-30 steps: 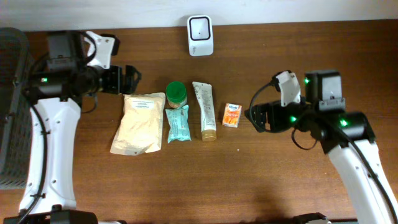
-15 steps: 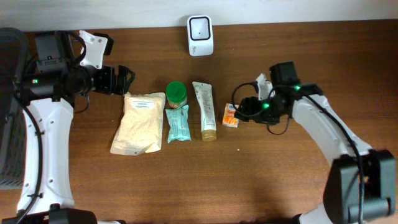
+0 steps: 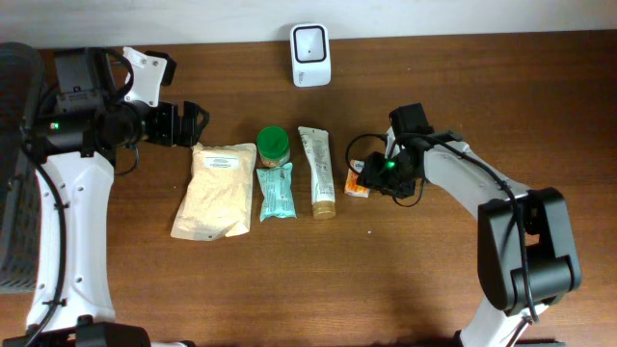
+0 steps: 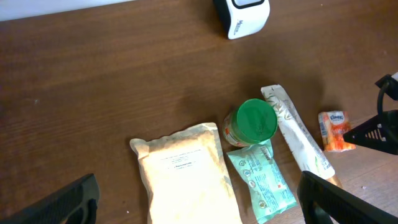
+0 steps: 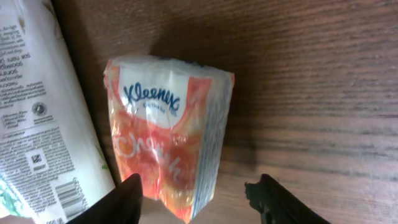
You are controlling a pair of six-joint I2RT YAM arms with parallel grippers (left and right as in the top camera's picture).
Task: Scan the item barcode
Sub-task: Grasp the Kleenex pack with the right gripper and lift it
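Overhead view, where lay the tissue pack [image 3: 359, 179]? —M.

Right end of the row on the table [image 3: 415, 280], flat, label up. Tube [image 3: 318, 172] just beside it on the left; touching or not, could not tell. —R.

Right gripper [image 5: 198, 190]? —M.

Fingers half-wide, straddling the pack's orange end. The finger on the tube's side sat at the wrapper's edge, the other a gap off. Nothing held. Left gripper [image 3: 196, 122] wide and empty, far left, off the far end of the pouch [image 3: 216, 190]. —R.

Handling? —M.

Judged light and soft: thin glossy film over folded tissue, likely to dent and to slip. Best taken across its width, on the long edges, with mild pressure, leaving a flat face free for the barcode. No barcode showed on the top face. —R.

Obstacles? —M.

Tube crowded one finger; a nudge seemed possible. Jar [image 3: 273, 145] and teal packet [image 3: 276, 191] lay further left, apart. Scanner [image 3: 310, 42] stood at the far edge, left of the pack, only bare wood between. —R.
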